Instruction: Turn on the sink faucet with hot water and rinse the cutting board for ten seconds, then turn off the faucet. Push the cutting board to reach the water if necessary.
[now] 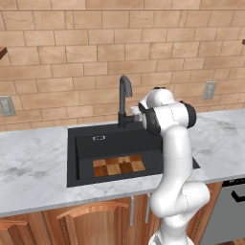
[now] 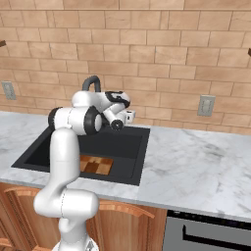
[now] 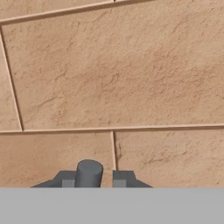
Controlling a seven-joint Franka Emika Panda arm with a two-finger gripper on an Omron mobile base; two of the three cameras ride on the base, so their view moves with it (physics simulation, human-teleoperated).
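The matte black sink [image 1: 72,158] is set in white-grey marble, and the checkerboard cutting board [image 1: 118,166] lies flat on its floor near the front wall. The dark gooseneck faucet [image 1: 125,95] stands behind the basin, with no water stream at its spout. My gripper [image 1: 136,111] is at the faucet's base on its right side, pointing at the brick wall. In the hand view the gripper [image 3: 94,180] has its fingers a little apart, with the grey lever handle [image 3: 89,173] between them, against the left finger. From the right I see the gripper [image 2: 130,116], faucet [image 2: 91,82] and board [image 2: 96,165].
The brick wall is very close ahead of the hand. Wall outlets [image 1: 209,90] [image 1: 6,106] sit above the marble counter [image 2: 196,162] on both sides of the sink. Wooden cabinet doors [image 1: 91,220] and a dark appliance front [image 2: 206,235] lie below.
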